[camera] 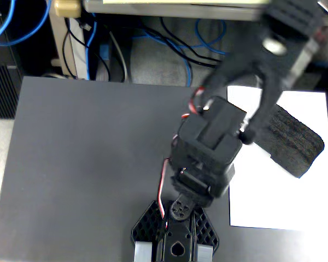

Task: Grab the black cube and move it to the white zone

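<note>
The black cube (293, 143), a rough dark foam block, lies over the white zone (273, 196), a white paper sheet on the right of the grey mat. My gripper (224, 118) hangs high and blurred above the sheet's upper left corner, with its jaws spread open. Its right finger (258, 112) runs down along the block's left end, and the block is outside the gap between the fingers. Whether that finger touches the block I cannot tell. The arm's own motor housing fills the space below the jaws.
The dark grey mat (93, 164) covers the table, and the arm's base (176, 234) stands at its near edge. Blue and black cables (186, 54) and a cabinet leg (60, 38) lie beyond the mat's far edge.
</note>
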